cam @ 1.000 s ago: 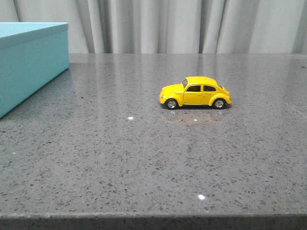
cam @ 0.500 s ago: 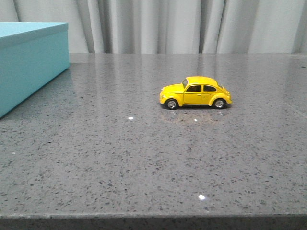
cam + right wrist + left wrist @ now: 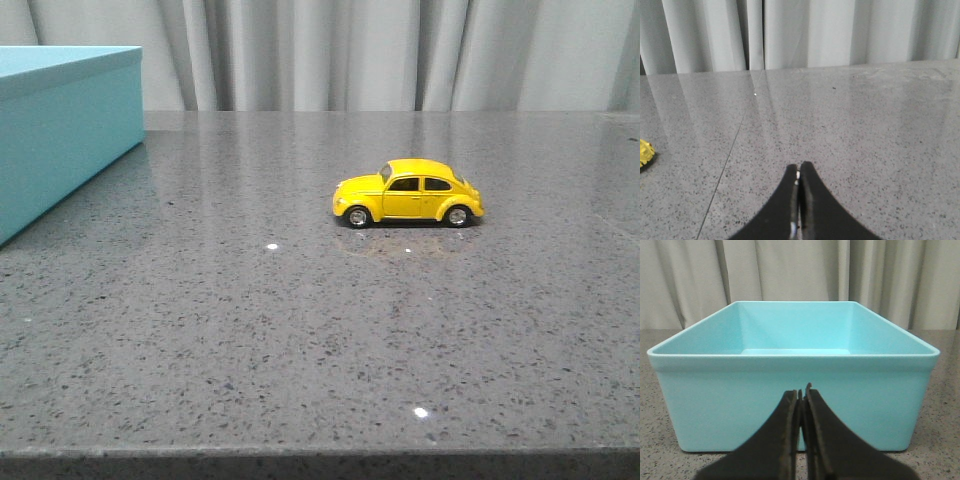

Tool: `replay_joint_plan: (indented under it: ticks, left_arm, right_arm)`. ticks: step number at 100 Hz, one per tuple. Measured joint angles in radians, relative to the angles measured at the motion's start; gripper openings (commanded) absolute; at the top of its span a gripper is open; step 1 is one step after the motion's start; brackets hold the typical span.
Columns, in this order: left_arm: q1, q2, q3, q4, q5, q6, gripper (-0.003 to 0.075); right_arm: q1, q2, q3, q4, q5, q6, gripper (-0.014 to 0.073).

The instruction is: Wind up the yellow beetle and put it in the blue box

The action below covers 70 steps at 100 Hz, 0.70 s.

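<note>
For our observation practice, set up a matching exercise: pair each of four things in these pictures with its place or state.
Things:
1. toy car
2. blue box
3. left hand
4. curtain

Places or states:
a. hangs behind the table
b. shut, holding nothing, facing the box's side
c. stands on its wheels, right of the table's middle
d. stands at the table's left edge, nothing seen inside

Pairs: 1-c, 2-d, 3-b, 4-a

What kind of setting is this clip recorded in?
Probably a staged tabletop test setup rather than a lived-in room: a bare speckled grey stone-look counter, a plain pale curtain closing off the whole back, and only a yellow toy car and a blue box laid out.
</note>
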Motion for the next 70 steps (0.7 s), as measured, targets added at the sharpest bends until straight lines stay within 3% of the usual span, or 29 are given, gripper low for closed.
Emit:
replay_joint_plan:
  ticks: [12, 29, 52, 70]
  left_arm:
    - [0.0, 0.002, -0.012, 0.0, 0.015, 0.0, -0.002]
    - [0.0, 0.077, -0.11, 0.0, 0.086, 0.0, -0.002]
    - [0.0, 0.245, -0.265, 0.0, 0.147, 0.0, -0.002]
    - [0.0, 0.369, -0.365, 0.0, 0.176, 0.0, -0.002]
  right_arm:
    - [0.0, 0.0, -0.033, 0.0, 0.028, 0.0, -0.0067]
    - [0.0, 0.005, -0.152, 0.0, 0.193, 0.0, -0.0066]
    - [0.0, 0.136, -0.332, 0.0, 0.425, 0.0, -0.0066]
    - [0.0, 0.254, -0.418, 0.0, 0.481, 0.0, -0.0066]
